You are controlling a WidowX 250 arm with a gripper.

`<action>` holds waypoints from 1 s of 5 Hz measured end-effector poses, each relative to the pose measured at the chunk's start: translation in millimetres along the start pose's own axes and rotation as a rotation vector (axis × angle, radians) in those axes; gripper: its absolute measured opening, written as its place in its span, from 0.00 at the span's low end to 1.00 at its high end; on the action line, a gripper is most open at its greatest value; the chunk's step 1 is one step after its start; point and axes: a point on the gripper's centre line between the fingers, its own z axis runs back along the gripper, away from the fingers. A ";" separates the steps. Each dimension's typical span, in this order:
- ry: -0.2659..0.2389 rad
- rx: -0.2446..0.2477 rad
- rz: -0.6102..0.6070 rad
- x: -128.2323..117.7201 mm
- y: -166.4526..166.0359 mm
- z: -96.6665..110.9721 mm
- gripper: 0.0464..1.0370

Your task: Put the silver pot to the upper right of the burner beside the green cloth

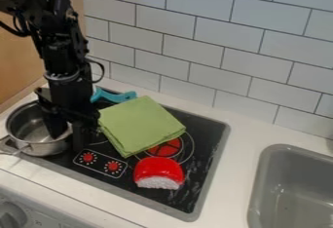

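Camera view: silver pot [46, 148] sat at nine o'clock from the green cloth [143, 124].
Gripper [69, 139] straddled its three o'clock rim, fingers apart; carrying it to the burner's [166, 148] one o'clock side was left.

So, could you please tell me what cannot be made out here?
In the camera view:
- silver pot: right rim, partly behind the end effector
- red burner: far part, under the green cloth
- teal object: full shape, partly behind the arm
- sink: right side, cut by edge
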 end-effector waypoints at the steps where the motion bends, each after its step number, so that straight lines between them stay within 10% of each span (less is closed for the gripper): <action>1: 0.004 0.009 -0.002 -0.2 1.3 -0.1 0.27; 2: 0.008 0.019 -0.001 -0.7 2.4 0.3 0.08; 5: 0.046 0.043 -0.019 -2.8 2.6 11.2 0.02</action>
